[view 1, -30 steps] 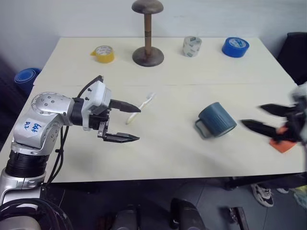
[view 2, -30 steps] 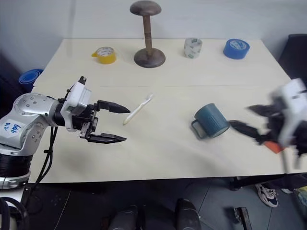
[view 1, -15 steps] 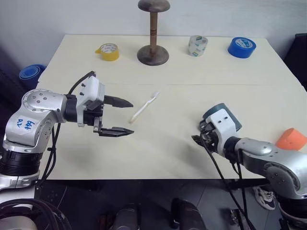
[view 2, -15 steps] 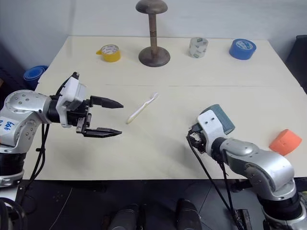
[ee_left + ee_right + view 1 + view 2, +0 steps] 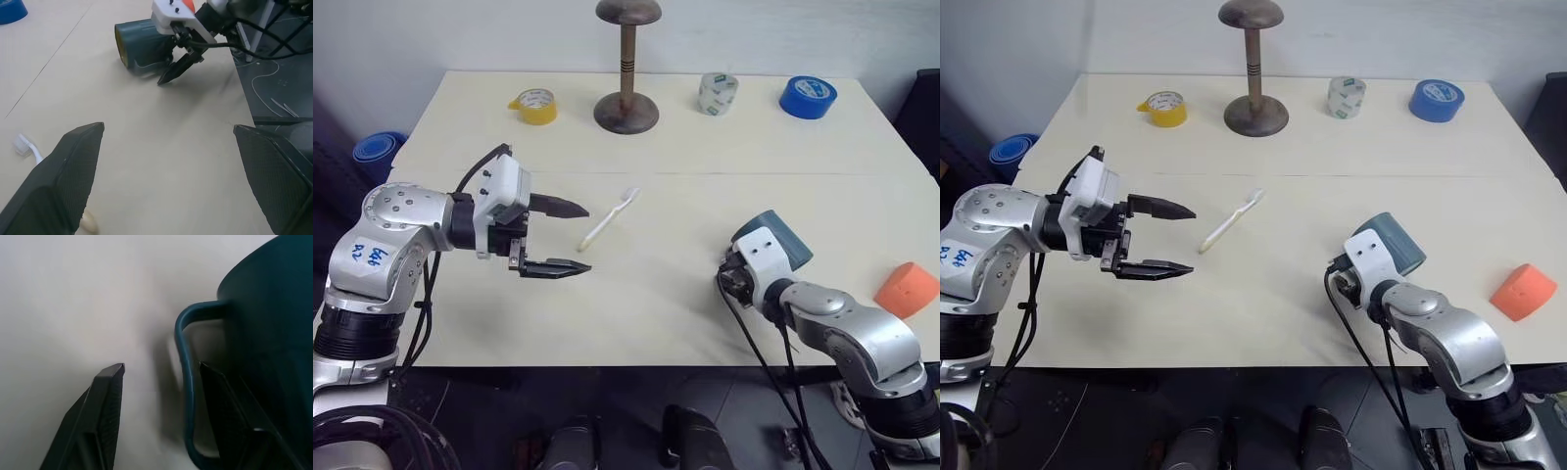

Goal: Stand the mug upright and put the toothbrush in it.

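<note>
The dark teal mug lies on its side at the right of the table, its mouth facing left. My right gripper is down at its loop handle. It is open, one finger outside the handle and the other beside the mug's body, with a gap still showing. The white toothbrush lies flat near the table's middle. My left gripper hovers open and empty just left of it, pointing right.
Along the far edge stand a wooden stand, a yellow tape roll, a pale tape roll and a blue tape roll. An orange block lies right of the mug, near the front edge.
My right arm has swung in from the right and dropped to the mug's handle, its fingers narrowing. The left gripper has stayed put. The camera shifted slightly.
</note>
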Controlling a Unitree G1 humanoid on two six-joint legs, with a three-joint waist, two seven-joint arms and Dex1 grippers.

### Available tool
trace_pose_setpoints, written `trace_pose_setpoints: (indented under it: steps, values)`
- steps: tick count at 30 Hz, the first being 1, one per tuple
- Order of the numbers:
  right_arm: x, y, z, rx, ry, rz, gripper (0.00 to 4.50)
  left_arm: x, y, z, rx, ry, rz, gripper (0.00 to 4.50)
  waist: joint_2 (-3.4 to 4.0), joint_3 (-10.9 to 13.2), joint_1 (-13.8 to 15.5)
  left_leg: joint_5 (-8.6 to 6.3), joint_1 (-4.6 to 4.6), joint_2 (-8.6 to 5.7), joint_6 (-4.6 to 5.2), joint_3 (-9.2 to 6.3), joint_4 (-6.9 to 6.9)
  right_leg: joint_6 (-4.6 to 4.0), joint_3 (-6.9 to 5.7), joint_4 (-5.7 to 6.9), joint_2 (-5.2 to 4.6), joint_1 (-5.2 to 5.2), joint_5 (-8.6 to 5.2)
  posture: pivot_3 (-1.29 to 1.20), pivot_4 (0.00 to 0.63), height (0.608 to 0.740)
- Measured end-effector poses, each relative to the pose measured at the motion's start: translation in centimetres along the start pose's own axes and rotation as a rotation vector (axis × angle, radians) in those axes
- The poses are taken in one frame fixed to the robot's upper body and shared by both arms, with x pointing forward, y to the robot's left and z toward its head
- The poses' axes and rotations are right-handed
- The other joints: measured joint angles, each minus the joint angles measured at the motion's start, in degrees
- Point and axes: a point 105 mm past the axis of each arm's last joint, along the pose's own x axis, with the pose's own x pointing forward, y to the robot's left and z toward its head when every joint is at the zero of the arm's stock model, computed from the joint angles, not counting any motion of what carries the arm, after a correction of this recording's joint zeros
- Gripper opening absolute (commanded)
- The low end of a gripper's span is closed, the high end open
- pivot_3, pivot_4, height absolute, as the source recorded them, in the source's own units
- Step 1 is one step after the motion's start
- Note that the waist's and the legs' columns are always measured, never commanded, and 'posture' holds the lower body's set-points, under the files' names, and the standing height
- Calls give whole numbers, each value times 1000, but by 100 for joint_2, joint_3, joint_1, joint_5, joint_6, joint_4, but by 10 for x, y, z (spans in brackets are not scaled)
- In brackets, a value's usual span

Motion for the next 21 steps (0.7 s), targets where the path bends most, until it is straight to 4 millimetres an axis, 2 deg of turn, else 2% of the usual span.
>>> trace_pose_setpoints:
  steps: [4, 5, 9, 11, 13, 15, 18, 21]
  values:
    - [4, 3, 0, 16, -16, 10, 245, 2, -4, 4, 5, -10, -27, 4500, 0, 0, -3, 0, 1, 0, 0, 0, 0, 0, 1, 2, 0, 0, 0, 0, 150, 740]
    - [4, 3, 1, 12, -26, 10, 21, 2, -5, 4, 4, -11, -29, 4500, 0, 0, -4, 0, 1, 0, 0, 0, 0, 0, 1, 2, 0, 0, 0, 0, 150, 740]
    - [2, 0, 4, 3, -42, 18, 21, 3, -5, 4, 3, -12, -33, 4500, -8, -5, 2, 0, 7, 0, 0, -1, 0, 0, 1, 1, 0, 6, 0, 0, 150, 740]
    - [1, 8, 11, -3, -98, 94, 21, 2, -6, 4, 1, -13, -40, 4500, -8, -5, -2, 0, 7, 1, 0, -1, 0, 0, 1, 1, 0, 5, 0, 0, 150, 740]
    - [-2, 23, 25, 32, -200, 215, 21, 2, -6, 4, -6, -13, -44, 4500, -7, -4, -27, 0, 8, 3, 0, 0, -3, 0, 0, 2, 3, 4, 0, 0, 150, 740]
    - [-10, 39, 49, 106, -365, 358, 21, 1, -8, 4, -20, -15, -54, 4500, -6, -3, -71, 0, 8, 4, 0, -1, -6, 0, -1, 7, 3, 3, 0, 0, 150, 740]
    - [-17, 44, 76, 189, -567, 463, 21, -6, -5, 6, -28, -8, -34, 4500, -7, -3, -123, 0, 9, 4, 0, -3, -5, 0, -1, 6, 3, 4, 0, 0, 150, 740]
    - [-16, 52, 86, 251, -664, 526, 21, -10, -4, 9, -18, -2, -21, 4500, -3, -1, -137, 0, 12, 4, 0, -3, -6, 0, 0, 12, 3, 3, 0, 0, 150, 740]
